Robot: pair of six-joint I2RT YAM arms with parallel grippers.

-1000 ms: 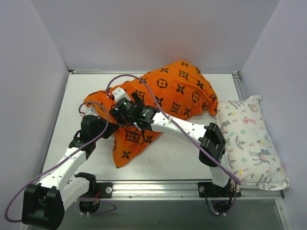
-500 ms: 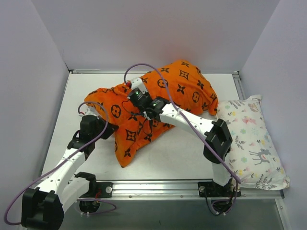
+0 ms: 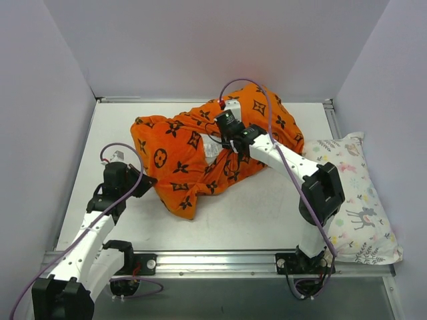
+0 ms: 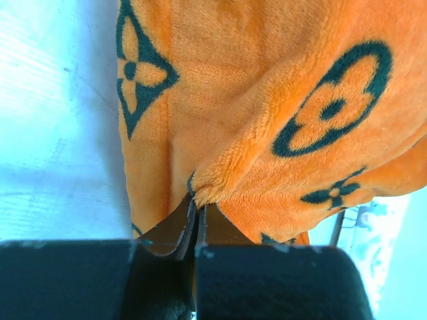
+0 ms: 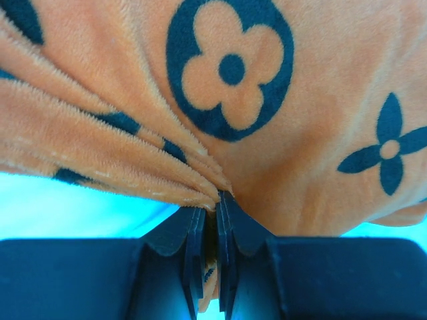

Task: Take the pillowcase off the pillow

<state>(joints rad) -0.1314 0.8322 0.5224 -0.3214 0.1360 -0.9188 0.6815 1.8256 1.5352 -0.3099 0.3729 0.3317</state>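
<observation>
At mid-table, toward the back, the pillowcase (image 3: 180, 157) is lying bunched and twisted, bulging at its right end. Part of the white pillow is showing through a gap in the cover, so I am judging it to be inside. The right gripper (image 5: 210, 200) is clamping a gathered pleat of orange fabric at the cover's waist, jaws nearly closed on it. The left gripper (image 4: 195, 208) is pinching a fold at the near-left edge, jaws likewise almost shut.

Step in hand, as I am reading it: stretching the cover between two holds. The next move is calling for opposing pulls that free the filling, not just drag the bundle.

The table (image 3: 267, 213) is showing matte white, with plain pale walls on three sides. A printed pillow (image 3: 347, 193) is lying along the right edge, close by the cover.
</observation>
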